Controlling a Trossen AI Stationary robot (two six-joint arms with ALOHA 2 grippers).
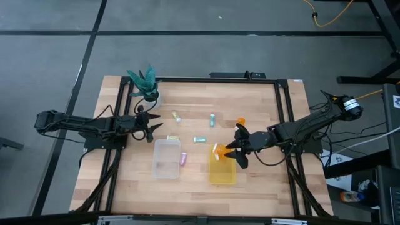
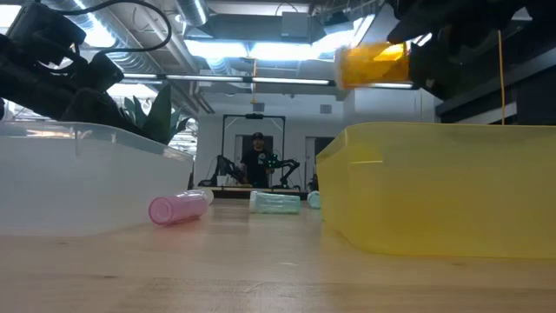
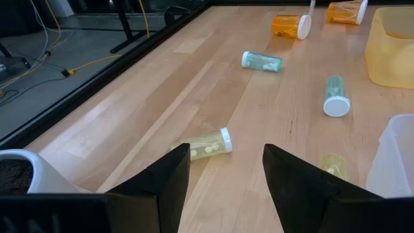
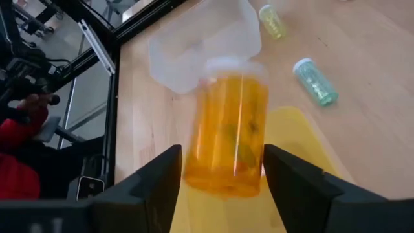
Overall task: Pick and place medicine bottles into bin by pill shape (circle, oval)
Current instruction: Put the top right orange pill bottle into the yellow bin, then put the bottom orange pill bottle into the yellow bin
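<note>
My right gripper (image 1: 236, 150) is shut on an orange medicine bottle (image 1: 219, 150), held above the yellow bin (image 1: 222, 176). My left gripper (image 1: 152, 129) is open and empty, low over the table by the far left corner of the clear bin (image 1: 167, 159). A pale bottle (image 3: 207, 144) lies on its side just beyond its fingertips. Two teal bottles (image 1: 213, 119) (image 1: 200, 139), a yellowish one (image 1: 173, 137) and two other orange ones (image 1: 241, 121) lie on their sides on the table. A pink bottle (image 1: 184, 158) lies between the bins. My right gripper pinches the orange bottle's body (image 4: 194, 169) between its two fingers, near the end nearest the wrist. The fingers come about level from the table's right and lie along the bottle. The bottle (image 2: 373, 65) lies level, lifted clear above the yellow bin, with its whitish cap end (image 4: 226, 65) pointing away.
A potted green plant (image 1: 144, 84) stands at the far left, close behind my left gripper; its white pot (image 3: 19, 171) shows in the left wrist view. A dark metal frame (image 1: 282, 112) runs along the table's sides. A person stands in the room beyond (image 2: 257, 161).
</note>
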